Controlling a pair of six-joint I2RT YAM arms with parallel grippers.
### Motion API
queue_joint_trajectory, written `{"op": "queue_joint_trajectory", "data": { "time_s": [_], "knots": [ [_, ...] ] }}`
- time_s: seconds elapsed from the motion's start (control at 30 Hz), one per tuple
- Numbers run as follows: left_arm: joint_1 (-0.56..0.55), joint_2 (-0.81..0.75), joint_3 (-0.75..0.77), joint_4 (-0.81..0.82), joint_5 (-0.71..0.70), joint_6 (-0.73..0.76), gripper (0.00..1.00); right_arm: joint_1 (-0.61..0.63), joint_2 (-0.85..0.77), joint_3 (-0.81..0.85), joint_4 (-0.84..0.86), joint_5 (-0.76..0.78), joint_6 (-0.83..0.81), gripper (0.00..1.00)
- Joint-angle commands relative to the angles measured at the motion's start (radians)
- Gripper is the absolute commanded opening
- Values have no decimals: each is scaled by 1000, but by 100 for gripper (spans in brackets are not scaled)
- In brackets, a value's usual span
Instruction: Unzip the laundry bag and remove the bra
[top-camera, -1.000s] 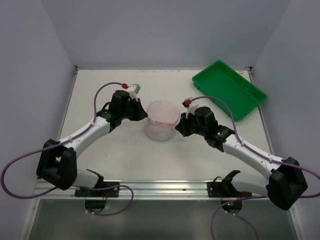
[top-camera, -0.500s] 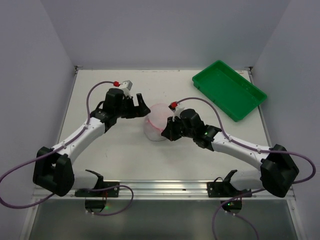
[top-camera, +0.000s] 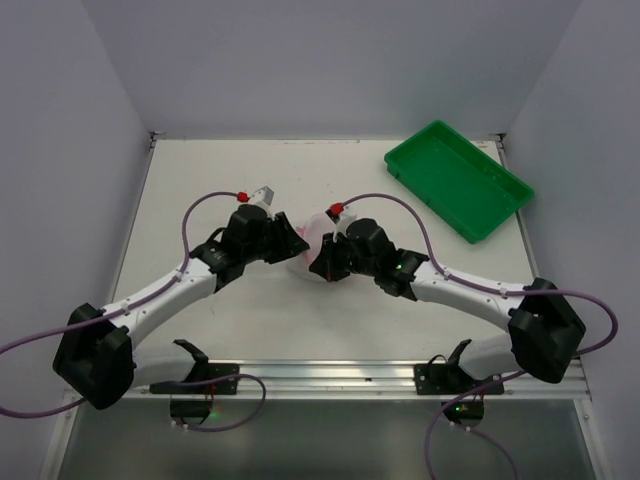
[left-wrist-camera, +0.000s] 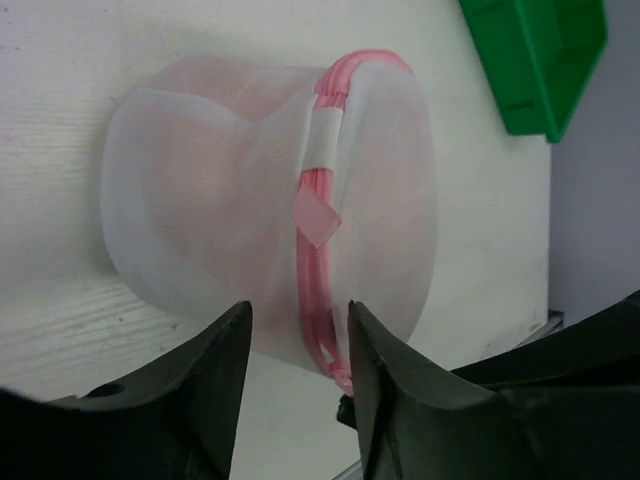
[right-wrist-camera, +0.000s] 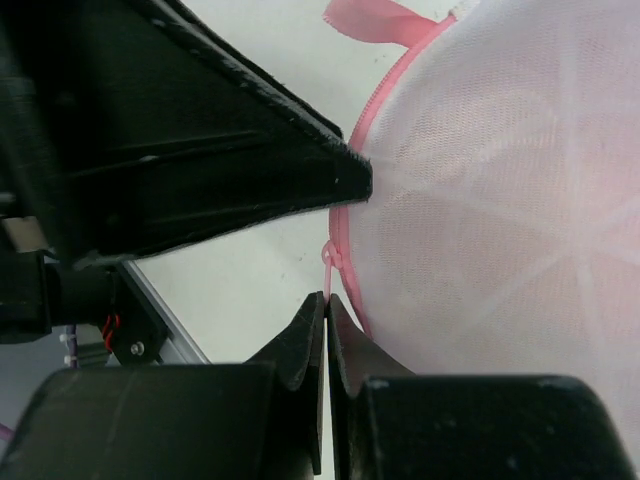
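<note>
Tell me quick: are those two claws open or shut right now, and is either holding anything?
Left gripper: open, holding nothing, jaws apart close to the laundry bag.
Right gripper: shut, apparently pinching the bag's pink zip pull.

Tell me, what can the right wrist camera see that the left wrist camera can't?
Only the right wrist view shows the right pincer shut on the pink zip pull. Only the left wrist view shows the green tray and a white band crossing the zip trim. Both show the laundry bag with its pink zip trim on the table.
</note>
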Motion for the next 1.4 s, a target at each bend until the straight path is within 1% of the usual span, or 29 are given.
{"op": "queue_joint_trajectory", "data": {
  "time_s": [0.0,0.07,0.1,0.13,0.23,0.27,0.33,0.37,0.43,0.47,0.5,0.53,0.57,0.6,0.67,0.7,0.73,0.8,0.83,0.87,0.9,0.93,0.97,1.03,1.07,1.1,1.17,1.3,1.37],
  "knots": [
    [-3,43,1,97,-33,-36,43,4,-26,12,32,26,8,0],
    [-4,57,7,110,-36,-33,26,4,-55,-3,14,35,5,0],
    [-3,69,15,116,-37,-29,9,4,-66,-21,5,40,1,0],
    [-3,74,29,114,-36,-19,1,4,-79,-31,-4,45,-4,0],
    [14,80,65,61,-63,31,0,3,-150,-98,-34,68,-10,0],
    [23,73,67,55,-60,62,0,1,-191,-133,-63,97,-18,0],
    [69,65,69,45,-36,91,0,-7,-230,-167,-93,124,-25,0],
    [85,63,66,47,8,132,0,-25,-247,-184,-118,126,-31,0],
    [134,69,76,18,44,177,0,-68,-290,-216,-147,148,-36,0],
    [145,74,96,1,68,236,0,-80,-299,-225,-173,151,-41,0],
    [166,89,108,-33,76,266,0,-91,-310,-225,-182,164,-44,0],
    [175,99,119,-45,87,296,0,-106,-311,-224,-199,169,-48,0],
    [183,109,130,-54,131,363,0,-111,-310,-221,-204,172,-54,0],
    [198,137,157,-73,157,394,0,-113,-307,-210,-204,172,-59,0],
    [206,171,199,-100,205,482,0,-113,-275,-190,-202,134,-73,0],
    [211,203,245,-131,208,497,0,-113,-258,-163,-193,125,-79,0],
    [209,215,263,-139,205,505,0,-105,-223,-150,-178,47,-76,0],
    [209,220,280,-122,207,482,24,-90,-184,-118,-103,-10,-56,0],
    [209,212,280,-117,207,461,38,-76,-143,-103,-66,-32,-45,0],
    [209,203,274,-111,208,408,73,-71,-120,-68,-54,-55,-24,0],
    [209,166,262,-99,202,378,86,-65,-103,-49,-45,-66,-13,0],
    [209,140,218,-90,194,341,96,-57,-87,-35,-17,-78,1,0],
    [209,82,192,-79,176,283,100,-53,-58,-11,29,-96,33,0],
    [209,21,118,-83,136,242,100,-44,-26,17,72,-101,56,0],
    [209,-8,89,-88,94,194,100,-40,-9,52,74,-99,64,0],
    [209,-70,61,-82,87,177,100,-37,24,70,74,-92,67,0],
    [208,-143,-11,-80,67,119,100,-25,49,103,84,-87,79,0],
    [179,-211,-114,-36,61,15,100,-8,92,130,101,-90,91,0],
    [150,-217,-141,7,46,-32,95,4,98,138,100,-90,91,0]
  ]
}}
